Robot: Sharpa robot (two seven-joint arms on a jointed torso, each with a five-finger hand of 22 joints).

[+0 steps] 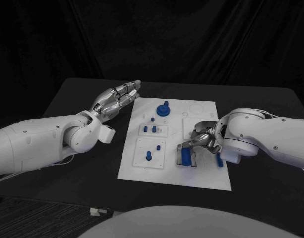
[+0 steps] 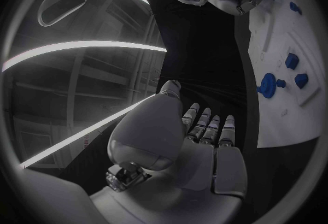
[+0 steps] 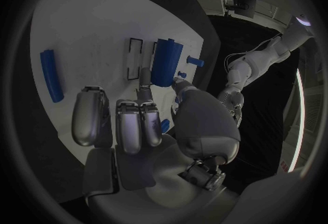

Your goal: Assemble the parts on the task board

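The white task board [image 1: 195, 176] lies mid-table. My right hand [image 1: 203, 139] is over its right side. A finger and the thumb pinch the far end of a blue cylinder [image 1: 185, 156] lying on the board, and the other fingers are curled. In the right wrist view that finger [image 3: 144, 79] runs along the cylinder [image 3: 166, 62]. A blue bar [image 1: 219, 160] [image 3: 51, 75] lies on the far side of the hand from the cylinder. My left hand [image 1: 116, 100] [image 2: 205, 136] hovers off the board's left edge, fingers straight, holding nothing.
A blue round knob part [image 1: 164, 109] [image 2: 270, 86] stands at the board's far end. Small blue pegs [image 1: 152, 128] stand in the left middle block, another peg [image 1: 150, 153] in the block nearer me. Black table [image 1: 266, 109] surrounds the board.
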